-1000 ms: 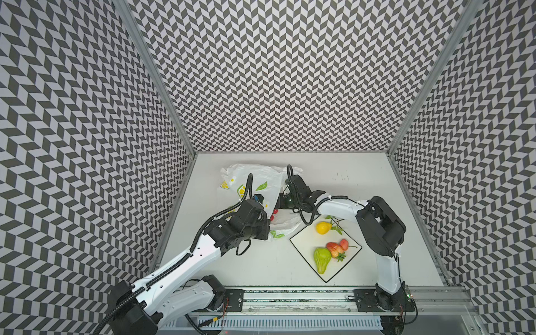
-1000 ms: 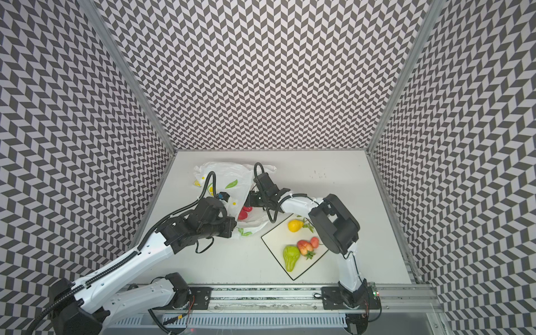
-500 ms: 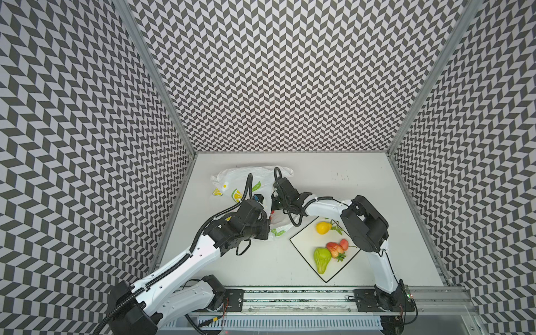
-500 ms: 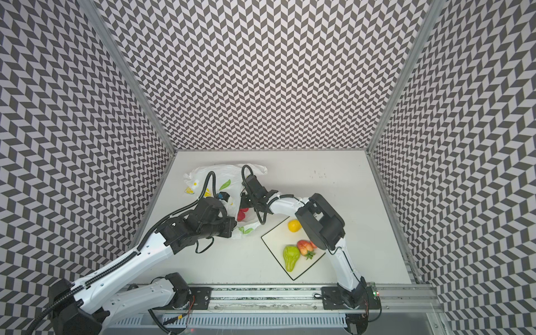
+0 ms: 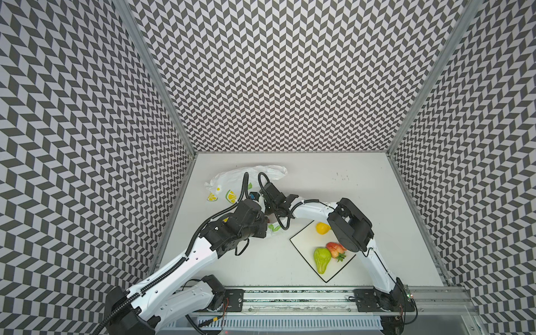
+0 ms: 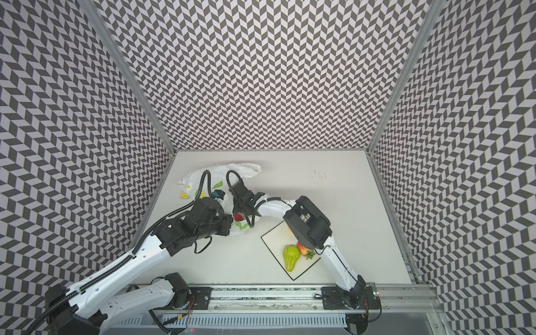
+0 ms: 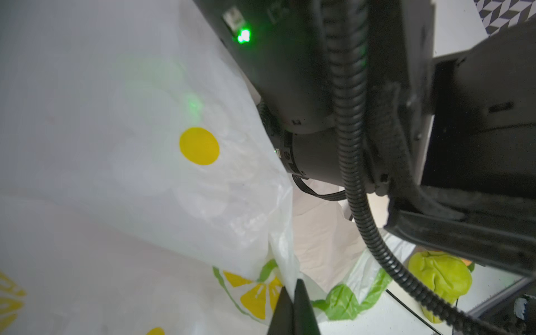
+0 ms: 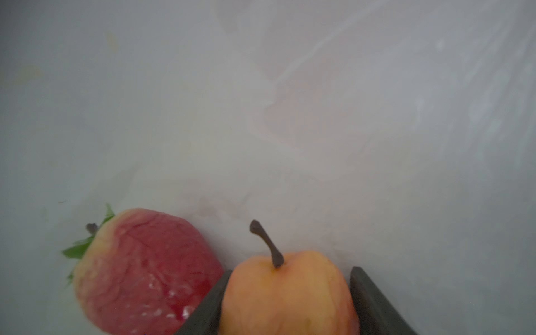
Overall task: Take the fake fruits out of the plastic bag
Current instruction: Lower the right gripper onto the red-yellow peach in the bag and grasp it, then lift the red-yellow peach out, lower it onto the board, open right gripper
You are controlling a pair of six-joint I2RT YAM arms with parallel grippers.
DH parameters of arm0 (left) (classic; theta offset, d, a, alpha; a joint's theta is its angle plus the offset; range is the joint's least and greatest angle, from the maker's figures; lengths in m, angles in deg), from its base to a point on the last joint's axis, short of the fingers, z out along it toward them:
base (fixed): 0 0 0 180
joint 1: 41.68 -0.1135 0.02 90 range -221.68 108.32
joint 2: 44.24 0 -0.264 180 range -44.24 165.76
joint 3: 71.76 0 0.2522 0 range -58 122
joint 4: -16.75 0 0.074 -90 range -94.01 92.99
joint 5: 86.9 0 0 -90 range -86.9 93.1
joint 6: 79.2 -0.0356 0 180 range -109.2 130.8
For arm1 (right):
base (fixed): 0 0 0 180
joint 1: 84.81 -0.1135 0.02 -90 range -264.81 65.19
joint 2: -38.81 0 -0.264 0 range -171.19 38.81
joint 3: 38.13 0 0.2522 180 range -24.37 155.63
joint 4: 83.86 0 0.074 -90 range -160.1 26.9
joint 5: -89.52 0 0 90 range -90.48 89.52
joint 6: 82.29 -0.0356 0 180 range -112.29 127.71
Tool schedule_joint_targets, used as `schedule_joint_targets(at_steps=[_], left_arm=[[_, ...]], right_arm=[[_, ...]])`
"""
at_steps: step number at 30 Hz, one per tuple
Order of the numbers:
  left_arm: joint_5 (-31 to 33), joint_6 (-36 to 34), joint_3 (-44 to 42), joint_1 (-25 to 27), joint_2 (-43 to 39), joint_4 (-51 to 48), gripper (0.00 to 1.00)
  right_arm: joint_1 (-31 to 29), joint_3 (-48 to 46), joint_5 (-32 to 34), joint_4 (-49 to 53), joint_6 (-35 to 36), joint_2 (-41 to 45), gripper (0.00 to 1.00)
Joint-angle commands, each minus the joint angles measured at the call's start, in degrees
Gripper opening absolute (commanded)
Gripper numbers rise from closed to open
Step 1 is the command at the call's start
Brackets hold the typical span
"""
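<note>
Leftmost, plastic bag (image 5: 246, 174) lay crumpled at the bench's (image 5: 348, 179) back left, left fingers (image 7: 301, 313) pinched tight on its edge, right fingers (image 8: 208, 307) inside it closing around a yellow-red apple (image 8: 290, 295) beside a strawberry (image 8: 145, 266), lemon (image 5: 322, 228), pear (image 5: 321, 259) and second strawberry (image 5: 335, 249) sat on the square plate (image 5: 304, 240) further right.

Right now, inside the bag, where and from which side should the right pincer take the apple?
Grip the apple across its round sides, below the stem, coming from the base end: the stem points away from the right pincer, whose fingers flank the fruit. The strawberry crowds one side.
</note>
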Motion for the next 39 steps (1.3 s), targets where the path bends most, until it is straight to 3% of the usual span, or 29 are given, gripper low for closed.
schedule_joint_targets(at_steps=[1,5,16,22,30,39], left_arm=[[3.5,1.4,0.9,-0.2,-1.5,0.1,0.00],[4.3,1.8,0.3,-0.2,-1.5,0.3,0.00],[5.4,1.9,-1.2,-0.6,0.1,2.7,0.00],[6.5,1.8,-1.5,-1.0,-0.2,3.4,0.00],[6.8,0.7,-2.3,-2.0,-0.5,4.5,0.00],[6.6,-1.0,-3.0,-2.9,-0.3,5.1,0.00]], right_arm=[[0.0,-0.2,2.3,2.2,0.6,0.2,0.48],[0.0,-1.7,0.0,0.1,1.0,4.1,0.37],[0.6,-16.8,-8.4,-5.3,2.1,20.7,0.37],[1.5,-24.5,-11.0,-3.0,4.4,29.2,0.37],[2.1,-34.8,-11.2,1.0,8.9,44.4,0.37],[2.0,-46.9,-6.2,1.4,14.4,62.5,0.39]])
